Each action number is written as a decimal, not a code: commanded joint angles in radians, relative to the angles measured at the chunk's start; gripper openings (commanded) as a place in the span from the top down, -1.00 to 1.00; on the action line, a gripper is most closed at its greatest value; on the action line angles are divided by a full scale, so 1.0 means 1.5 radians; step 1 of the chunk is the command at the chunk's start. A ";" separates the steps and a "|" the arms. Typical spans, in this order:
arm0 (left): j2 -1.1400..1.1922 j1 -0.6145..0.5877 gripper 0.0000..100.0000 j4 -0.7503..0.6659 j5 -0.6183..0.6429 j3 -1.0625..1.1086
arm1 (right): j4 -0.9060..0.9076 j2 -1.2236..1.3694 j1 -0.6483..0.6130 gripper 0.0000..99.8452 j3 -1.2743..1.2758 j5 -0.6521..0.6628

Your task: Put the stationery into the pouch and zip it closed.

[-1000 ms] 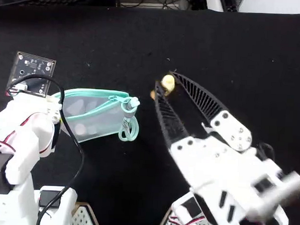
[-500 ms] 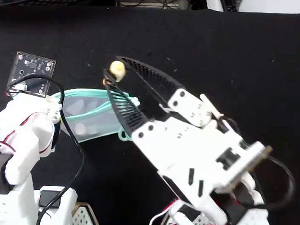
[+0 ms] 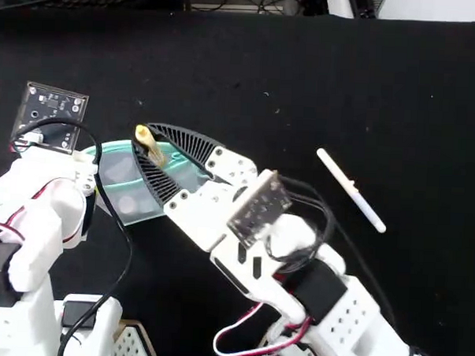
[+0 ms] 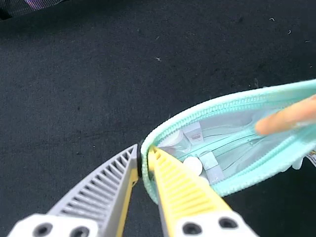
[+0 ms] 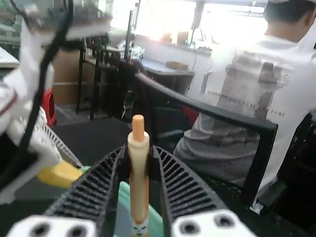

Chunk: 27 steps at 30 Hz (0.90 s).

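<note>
Pouch (image 3: 117,181) of mint green with a see-through side lies on the black surface (image 3: 383,82), near the left arm, its zip undone and its mouth gaping. In the left wrist view several small pale items (image 4: 193,165) lie inside it, against the clear lining; what they are cannot be told. The left gripper (image 4: 143,160) sits at the end of the pouch's mouth, its grey and yellow fingers (image 4: 175,185) pressed together on the zip rim.

The right gripper (image 3: 143,138) hangs over the open pouch, its black ribbed fingers (image 5: 94,190) pinching a cream and orange pen (image 5: 138,168) between them. In the high view the pen (image 3: 150,143) points down toward the pouch's mouth, and the left wrist view shows its orange end (image 4: 289,117) over the opening, between the two zip edges. Whether it touches the lining cannot be told.

A slim white stick (image 3: 351,200) lies slantwise on the surface, well apart from the pouch, on the far side of the right arm.
</note>
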 commanded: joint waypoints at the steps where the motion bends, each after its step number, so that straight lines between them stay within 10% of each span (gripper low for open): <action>1: 0.009 -0.007 0.93 0.010 -0.004 0.081 | -0.015 -0.005 -0.006 0.97 0.016 -0.001; 15: 0.009 -0.006 0.93 0.009 -0.004 0.081 | 0.004 0.001 -0.015 0.71 0.076 -0.001; 27: 0.013 -0.006 0.93 0.009 -0.004 0.081 | 0.214 -0.005 0.011 0.73 -0.214 0.000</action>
